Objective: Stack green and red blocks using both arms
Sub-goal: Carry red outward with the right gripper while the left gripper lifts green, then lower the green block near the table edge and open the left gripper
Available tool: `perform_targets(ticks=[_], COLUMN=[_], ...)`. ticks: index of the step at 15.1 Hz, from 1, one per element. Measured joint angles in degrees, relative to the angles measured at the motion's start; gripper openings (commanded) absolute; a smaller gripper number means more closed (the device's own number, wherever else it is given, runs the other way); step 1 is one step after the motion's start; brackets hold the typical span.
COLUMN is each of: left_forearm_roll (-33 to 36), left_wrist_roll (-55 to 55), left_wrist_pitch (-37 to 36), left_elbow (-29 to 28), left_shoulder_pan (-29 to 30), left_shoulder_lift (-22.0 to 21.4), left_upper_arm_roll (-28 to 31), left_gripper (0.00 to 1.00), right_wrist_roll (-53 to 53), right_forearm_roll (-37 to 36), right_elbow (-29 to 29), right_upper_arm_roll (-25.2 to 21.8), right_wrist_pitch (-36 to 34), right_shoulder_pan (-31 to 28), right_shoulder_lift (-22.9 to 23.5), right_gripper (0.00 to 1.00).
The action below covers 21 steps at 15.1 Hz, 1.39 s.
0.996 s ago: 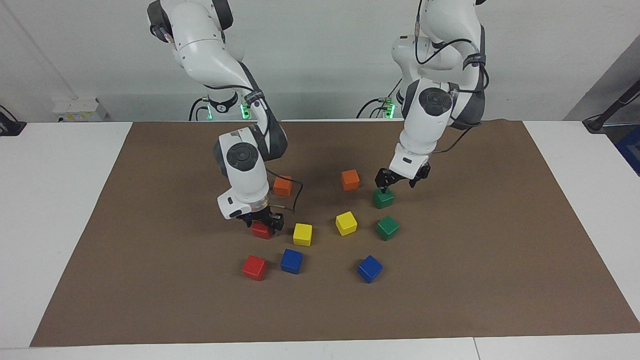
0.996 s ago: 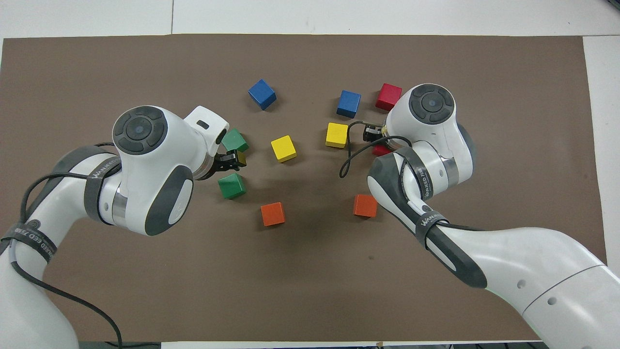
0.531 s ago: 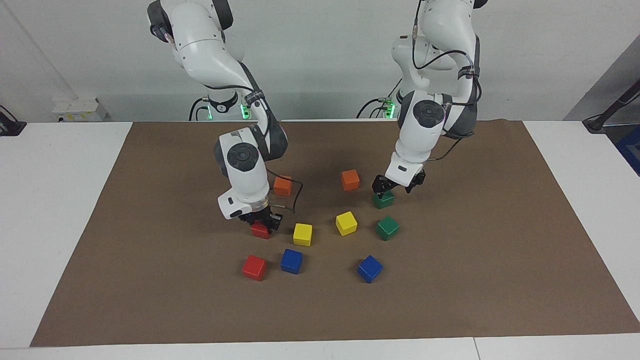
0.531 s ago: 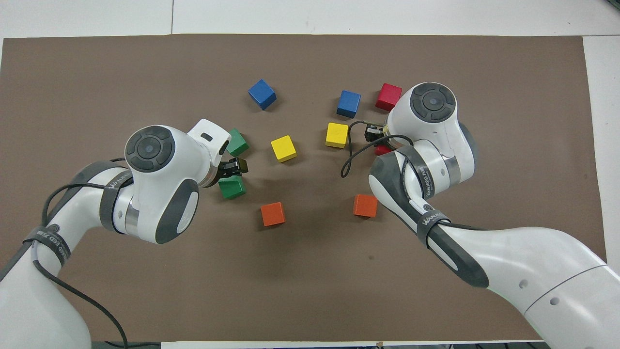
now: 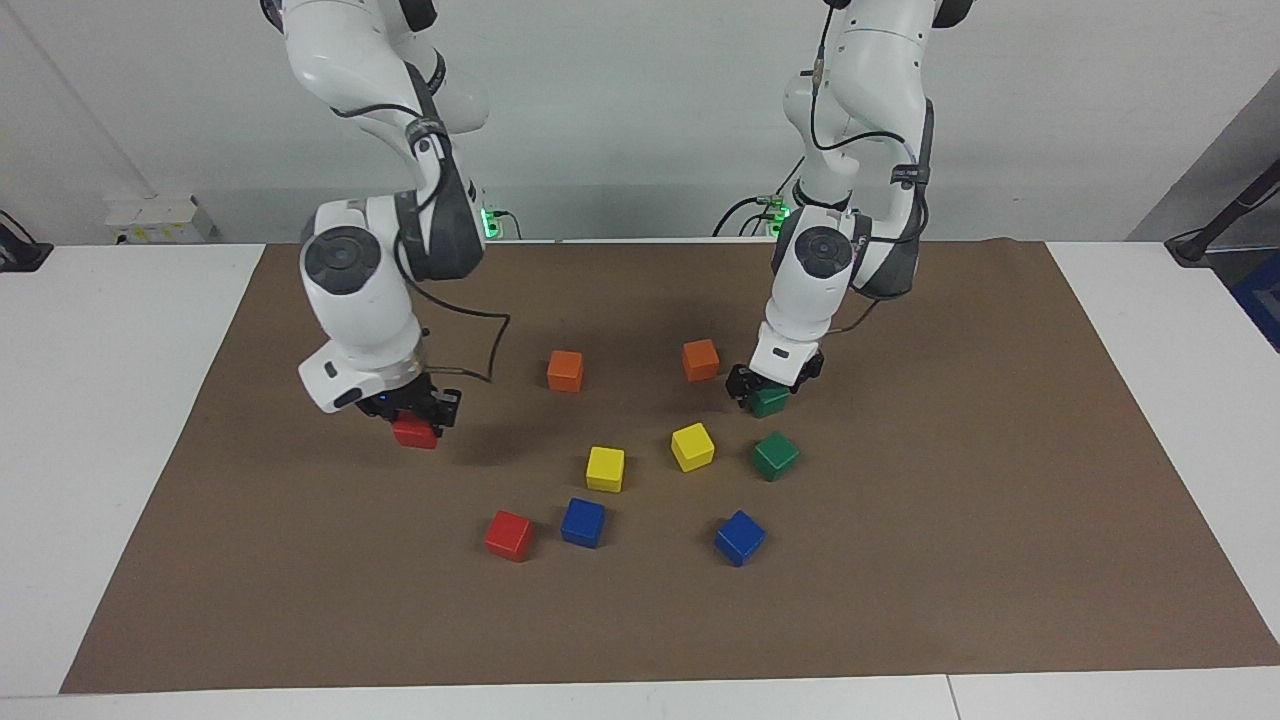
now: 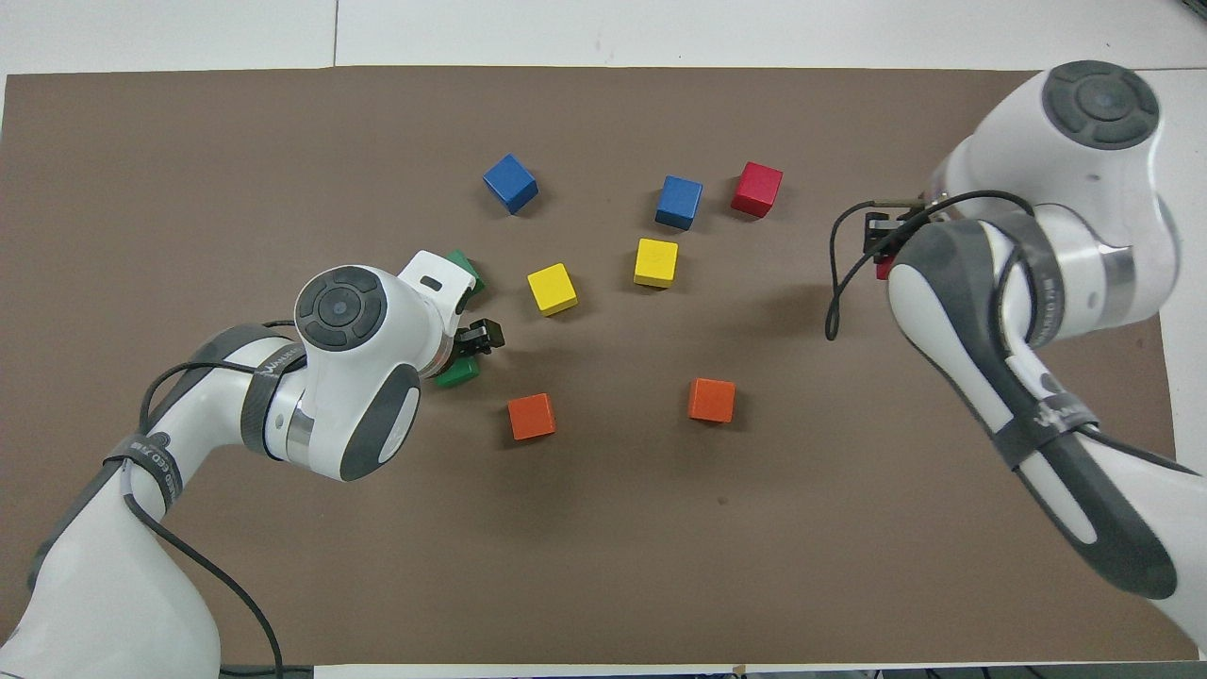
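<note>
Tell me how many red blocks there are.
2. One red block is held in the right end effector, over the mat toward the right arm's end. The other red block lies beside a blue block.

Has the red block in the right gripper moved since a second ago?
Yes. The held red block has left the yellow block, carried by the right gripper toward the right arm's end.

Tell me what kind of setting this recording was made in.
Most likely a robotics lab bench: two white arms mounted at a white table covered by a brown mat, small coloured cubes scattered on it, and a bare wall with cabling. The right tool holds a red cube; the left tool is at a green cube.
</note>
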Motion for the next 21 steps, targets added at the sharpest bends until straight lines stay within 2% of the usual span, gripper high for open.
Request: perform_targets(ticks=[3,6,7,8,9,11,15,19,20,21], left_forearm_roll=[0.0,0.0,0.0,0.0,0.0,0.0,0.0,0.1,0.1,0.1], left_wrist_roll=[-1.1,-2.1,-2.6,-3.0,-3.5,-4.0,-0.1,15.2,18.7,22.0], left_wrist_pitch=[0.0,0.2,0.6,0.9,1.1,1.2,-1.3,-6.7,-7.2,-7.6], left_elbow=[-0.1,-0.6,-0.7,-0.8,-0.9,-0.9,-0.6,1.0,1.3,1.3], left_shoulder_pan=[0.0,0.0,0.0,0.0,0.0,0.0,1.1,9.8,11.9,13.6], left_shoulder_lift=[0.0,0.0,0.1,0.2,0.3,0.7,0.2,-2.4,-2.8,-2.9], left_upper_arm_roll=[0.1,0.1,0.1,0.1,0.1,0.1,1.0,1.8,1.9,1.9], left_gripper=[1.00,1.00,0.94,0.55,0.01,0.00,0.00,0.00,0.00,0.00], right_wrist_roll=[-7.6,-13.9,-15.3,-16.1,-16.4,-16.4,-17.8,-18.2,-18.2,-18.2], right_forearm_roll=[0.0,0.0,0.0,0.0,0.0,0.0,0.0,0.0,0.0,0.0], right_elbow=[-4.7,-12.4,-15.1,-17.6,-19.8,-22.8,-24.5,-25.2,-25.2,-25.3], right_upper_arm_roll=[-0.1,-0.1,-0.1,-0.1,-0.1,0.0,0.1,0.1,0.1,0.1], right_wrist_pitch=[3.3,13.7,17.0,19.9,22.5,26.1,27.6,29.3,29.3,29.3], right_shoulder_pan=[-5.6,-9.6,-10.7,-11.3,-11.5,-11.5,-11.7,-12.6,-12.8,-12.8], right_shoulder_lift=[-0.6,-1.6,-2.1,-2.7,-3.2,-3.8,-4.1,-4.0,-4.0,-4.0], right_gripper=[0.00,0.00,0.00,0.00,0.00,0.00,0.00,0.00,0.04,0.52])
